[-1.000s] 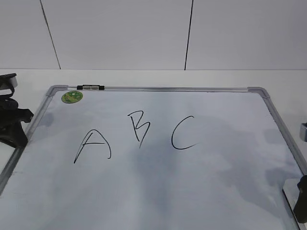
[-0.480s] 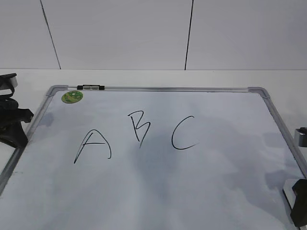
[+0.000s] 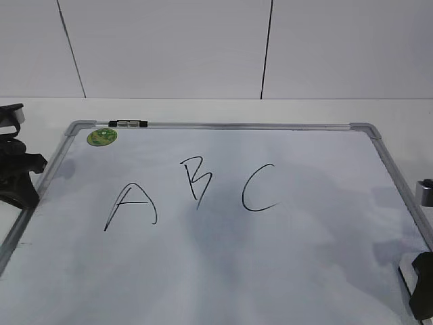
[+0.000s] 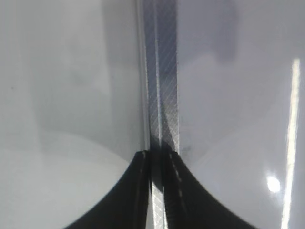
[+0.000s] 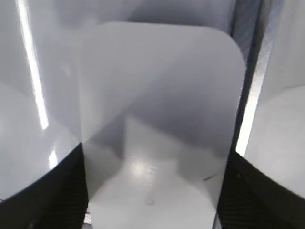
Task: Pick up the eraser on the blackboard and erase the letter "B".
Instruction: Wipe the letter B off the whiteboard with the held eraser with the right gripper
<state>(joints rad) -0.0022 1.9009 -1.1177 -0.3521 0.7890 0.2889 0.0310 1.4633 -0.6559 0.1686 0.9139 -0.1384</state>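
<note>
The blackboard (image 3: 284, 264) is a white board with a grey frame, lying flat. The black letter "B" (image 3: 196, 179) stands between a black "A" (image 3: 132, 206) and "C" (image 3: 258, 189). The eraser (image 5: 157, 95), a white block with rounded corners, lies at the board's right edge; only a sliver of it (image 3: 406, 271) shows in the exterior view. My right gripper (image 5: 157, 155) (image 3: 421, 288) is down over it, with a black finger (image 5: 62, 195) against each long side. My left gripper (image 4: 159, 157) (image 3: 20, 179) is shut and empty over the board's left frame (image 4: 162, 71).
A small black-and-white marker (image 3: 128, 124) lies on the board's top frame. A round green sticker (image 3: 101, 136) sits below it. White wall panels stand behind the table. The board's right frame (image 5: 248, 71) runs just beside the eraser.
My right gripper has moved a little left and down onto the eraser at the board's right edge. The left arm and the letters are unchanged.
</note>
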